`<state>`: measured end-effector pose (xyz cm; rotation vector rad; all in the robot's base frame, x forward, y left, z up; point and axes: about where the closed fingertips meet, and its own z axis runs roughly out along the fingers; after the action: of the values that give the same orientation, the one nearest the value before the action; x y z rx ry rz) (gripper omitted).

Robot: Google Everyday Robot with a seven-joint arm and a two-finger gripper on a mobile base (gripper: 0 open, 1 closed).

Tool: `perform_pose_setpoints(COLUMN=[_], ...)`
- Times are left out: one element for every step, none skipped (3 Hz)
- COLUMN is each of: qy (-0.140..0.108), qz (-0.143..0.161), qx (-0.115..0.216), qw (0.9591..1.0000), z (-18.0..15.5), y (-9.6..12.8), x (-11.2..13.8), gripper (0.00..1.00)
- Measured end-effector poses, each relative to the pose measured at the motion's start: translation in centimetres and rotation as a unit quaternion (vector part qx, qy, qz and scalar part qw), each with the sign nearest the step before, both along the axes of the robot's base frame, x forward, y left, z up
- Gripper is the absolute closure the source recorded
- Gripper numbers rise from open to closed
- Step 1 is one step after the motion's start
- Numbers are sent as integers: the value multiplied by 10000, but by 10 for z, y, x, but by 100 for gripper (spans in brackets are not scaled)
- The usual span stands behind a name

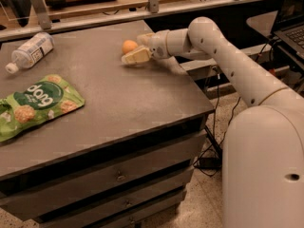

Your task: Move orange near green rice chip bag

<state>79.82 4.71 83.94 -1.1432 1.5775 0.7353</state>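
The orange (128, 46) is a small round fruit on the grey table (123, 99), toward its far right. My gripper (135, 47) reaches in from the right and stands around the orange, one cream finger (136, 56) in front of it and the other behind it. The fingers are spread and do not press on the fruit. The green rice chip bag (35, 105) lies flat at the table's left edge, far from the orange.
A clear plastic bottle with a white cap (30, 52) lies on its side at the table's far left. A rail with posts (152, 4) runs behind the table. Drawers (118, 177) are below the top. A laptop (290, 18) stands at the far right.
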Motion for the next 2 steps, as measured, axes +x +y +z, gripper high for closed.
perform_pose_setpoints(qy=[97,160], qz=[126,366], qx=[9,-22], qw=[9999,9992], z=[-3,-2], y=[6,6], x=[0,-5], gripper=[48,70])
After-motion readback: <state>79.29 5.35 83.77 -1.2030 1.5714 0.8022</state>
